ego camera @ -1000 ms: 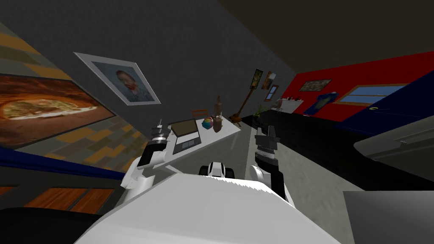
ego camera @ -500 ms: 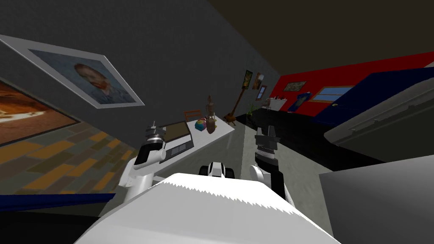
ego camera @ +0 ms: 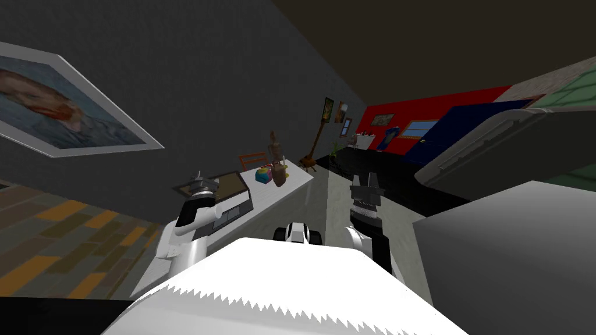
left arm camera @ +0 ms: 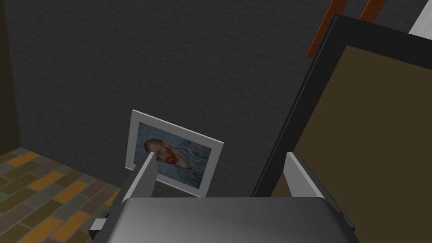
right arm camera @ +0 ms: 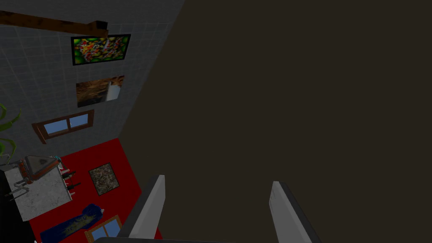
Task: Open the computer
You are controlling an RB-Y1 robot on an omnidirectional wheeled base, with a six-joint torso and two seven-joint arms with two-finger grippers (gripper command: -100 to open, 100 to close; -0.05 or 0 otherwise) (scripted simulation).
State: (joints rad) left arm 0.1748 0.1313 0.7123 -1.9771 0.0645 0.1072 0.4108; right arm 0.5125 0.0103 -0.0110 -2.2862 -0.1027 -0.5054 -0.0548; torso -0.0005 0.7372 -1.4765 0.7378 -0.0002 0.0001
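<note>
One laptop (ego camera: pixel 230 196) sat on the white desk (ego camera: pixel 294 185) by the dark wall, lid raised, screen facing us, hinge along the desk's length. Our left gripper (ego camera: pixel 198 181) hung at the lid's top edge, fingers apart. Our right gripper (ego camera: pixel 365 181), fingers also spread, hung over open floor (ego camera: pixel 332 200).

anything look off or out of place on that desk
Nothing spilled or toppled. One odd point: the laptop on the desk already stands open, lid raised, with the open left pincer at the lid's edge.
</note>
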